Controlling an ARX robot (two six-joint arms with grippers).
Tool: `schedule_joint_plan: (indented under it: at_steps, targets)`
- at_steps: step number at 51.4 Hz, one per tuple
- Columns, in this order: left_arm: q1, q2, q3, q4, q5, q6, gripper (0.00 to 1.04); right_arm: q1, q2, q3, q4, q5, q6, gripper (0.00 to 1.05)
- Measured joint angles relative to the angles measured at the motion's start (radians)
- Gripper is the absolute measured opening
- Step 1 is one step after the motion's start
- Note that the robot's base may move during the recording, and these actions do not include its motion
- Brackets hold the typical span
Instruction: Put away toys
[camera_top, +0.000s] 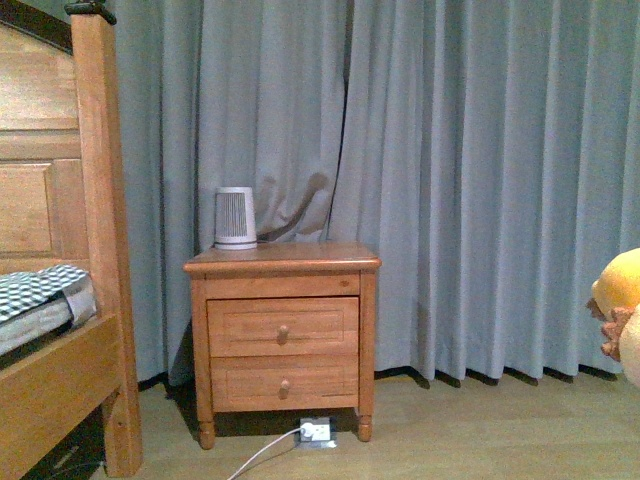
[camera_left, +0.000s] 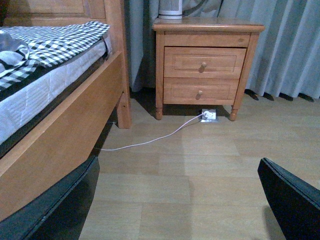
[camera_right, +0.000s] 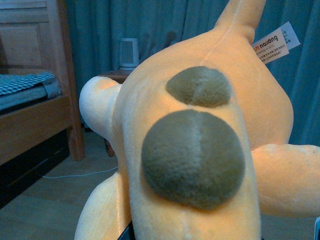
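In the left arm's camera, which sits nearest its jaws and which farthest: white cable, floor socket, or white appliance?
1. White cable, trailing across the open floor.
2. Floor socket, under the nightstand.
3. White appliance, atop the nightstand.

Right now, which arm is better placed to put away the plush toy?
Right. The plush toy fills the right wrist view, close to that arm; the left tool is open over floor.

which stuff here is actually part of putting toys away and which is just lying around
For the job:
orange plush toy

Just lying about:
nightstand
white appliance on it
bed
curtains
power strip on the floor
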Motion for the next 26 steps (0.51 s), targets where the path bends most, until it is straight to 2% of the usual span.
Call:
schedule_joint_plan:
  at_steps: [26]
  targets:
    - [0.000, 0.000, 0.000, 0.000, 0.000, 0.000, 0.98, 0.000, 0.000, 0.000, 0.000, 0.000, 0.000, 0.08]
